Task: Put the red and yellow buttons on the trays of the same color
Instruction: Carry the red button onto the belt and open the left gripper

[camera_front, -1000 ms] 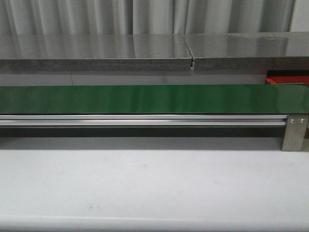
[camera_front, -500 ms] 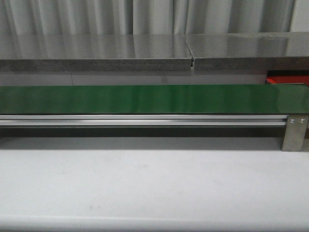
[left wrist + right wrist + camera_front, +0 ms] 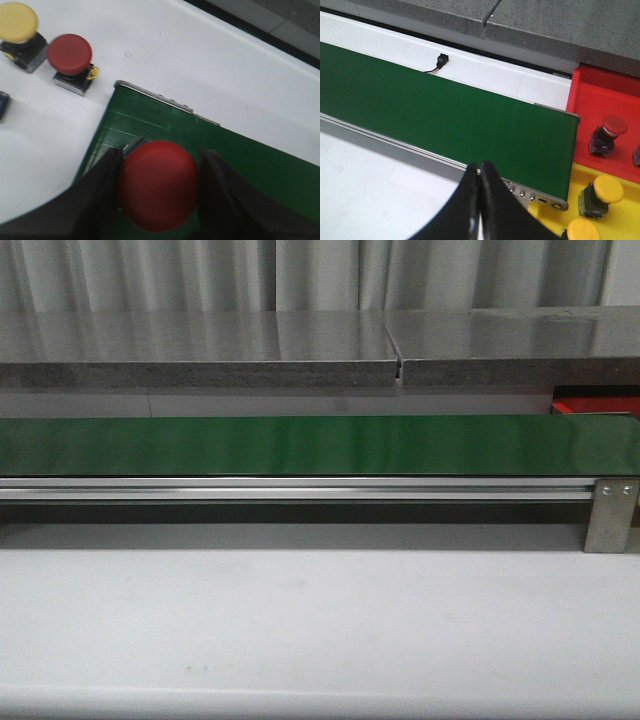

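Front view: green conveyor belt (image 3: 300, 445) ran across the full width, bare of objects, with an aluminium rail (image 3: 290, 488) along its near edge and a metal bracket (image 3: 612, 515) at the right end. White table (image 3: 300, 630) lay in front; a grey stone ledge (image 3: 200, 350) stood behind. A sliver of red tray (image 3: 595, 405) showed past the belt's right end. Neither arm appeared in this view.

Left wrist view: left gripper (image 3: 159, 187) was clenched on a red button (image 3: 158, 184), one dark finger pressed to each side of the cap. It was held above the belt's end, near the metal-trimmed edge (image 3: 152, 95). On the white surface beyond that edge stood a second red button (image 3: 70, 54) and a yellow button (image 3: 17, 22), just beside each other and apart from the belt; open white surface lay around them.

Right wrist view: right gripper (image 3: 480, 200) had its fingers pressed together with nothing between them, above the belt's near rail. Past the belt's end, the red tray (image 3: 590, 100) held two dark-red buttons, one cut by the frame; the adjoining yellow tray (image 3: 552, 215) held two yellow buttons (image 3: 602, 190), one cut by the frame. The belt beneath was unoccupied.
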`<state>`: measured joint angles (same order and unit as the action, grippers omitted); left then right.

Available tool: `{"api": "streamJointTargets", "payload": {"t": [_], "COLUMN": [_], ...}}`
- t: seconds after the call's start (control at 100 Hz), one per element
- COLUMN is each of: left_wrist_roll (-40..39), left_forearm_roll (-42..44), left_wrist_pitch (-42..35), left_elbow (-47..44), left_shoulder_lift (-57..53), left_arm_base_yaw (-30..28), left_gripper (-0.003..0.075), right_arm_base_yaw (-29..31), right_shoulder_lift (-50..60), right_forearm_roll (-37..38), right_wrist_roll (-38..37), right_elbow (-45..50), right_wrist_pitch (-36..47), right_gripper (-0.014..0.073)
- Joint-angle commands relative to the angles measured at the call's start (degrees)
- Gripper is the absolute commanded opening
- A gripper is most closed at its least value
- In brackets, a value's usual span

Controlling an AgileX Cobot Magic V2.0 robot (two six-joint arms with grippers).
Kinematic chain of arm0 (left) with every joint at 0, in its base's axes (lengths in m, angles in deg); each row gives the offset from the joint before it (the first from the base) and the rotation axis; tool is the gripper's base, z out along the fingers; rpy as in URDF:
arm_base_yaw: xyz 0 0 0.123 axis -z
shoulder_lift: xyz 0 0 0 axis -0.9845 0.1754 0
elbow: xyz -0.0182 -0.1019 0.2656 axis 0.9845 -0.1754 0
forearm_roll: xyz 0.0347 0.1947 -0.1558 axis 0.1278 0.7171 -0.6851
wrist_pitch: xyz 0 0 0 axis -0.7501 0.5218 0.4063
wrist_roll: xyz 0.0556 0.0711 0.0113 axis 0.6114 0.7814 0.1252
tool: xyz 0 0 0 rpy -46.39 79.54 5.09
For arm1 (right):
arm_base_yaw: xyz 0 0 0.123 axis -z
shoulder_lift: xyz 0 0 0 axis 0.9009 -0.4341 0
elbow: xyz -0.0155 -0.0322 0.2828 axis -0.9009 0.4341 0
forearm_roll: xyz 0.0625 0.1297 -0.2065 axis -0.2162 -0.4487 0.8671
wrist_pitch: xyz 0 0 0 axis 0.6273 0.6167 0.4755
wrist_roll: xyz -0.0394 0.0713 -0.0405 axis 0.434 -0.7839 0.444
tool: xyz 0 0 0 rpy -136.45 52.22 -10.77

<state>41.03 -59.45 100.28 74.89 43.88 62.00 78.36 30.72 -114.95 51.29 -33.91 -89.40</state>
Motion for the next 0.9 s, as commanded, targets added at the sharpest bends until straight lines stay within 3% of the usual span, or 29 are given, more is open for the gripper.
{"api": "streamJointTargets", "payload": {"t": [0.0, 0.53, 0.62, 0.79, 0.89], "left_wrist_roll": [0.6, 0.6, 0.6, 0.6, 0.6], "left_forearm_roll": [-1.3, 1.8, 1.8, 1.8, 1.5], "left_wrist_pitch": [-4.1, -3.3, -3.1, -2.2, -2.0], "left_elbow": [0.1, -2.4, -2.4, -2.4, -2.4], "left_shoulder_lift": [-3.3, -1.3, -1.3, -1.3, -1.3], "left_arm_base_yaw": [1.8, 2.7, 2.7, 2.7, 2.7], "left_gripper": [-0.002, 0.0004, 0.0128, 0.0556, 0.0693], "right_arm_base_yaw": [0.0, 0.0, 0.0, 0.0, 0.0], "right_shoulder_lift": [0.5, 0.5, 0.5, 0.5, 0.5], "right_forearm_roll": [-1.3, -1.3, -1.3, -1.3, -1.3], "right_wrist_roll": [0.4, 0.4, 0.4, 0.4, 0.4], "right_elbow": [-1.5, -1.5, -1.5, -1.5, -1.5], "right_wrist_pitch": [2.4, 2.4, 2.4, 2.4, 2.4], "right_gripper": [-0.0108, -0.0108, -0.0108, -0.0108, -0.0108]}}
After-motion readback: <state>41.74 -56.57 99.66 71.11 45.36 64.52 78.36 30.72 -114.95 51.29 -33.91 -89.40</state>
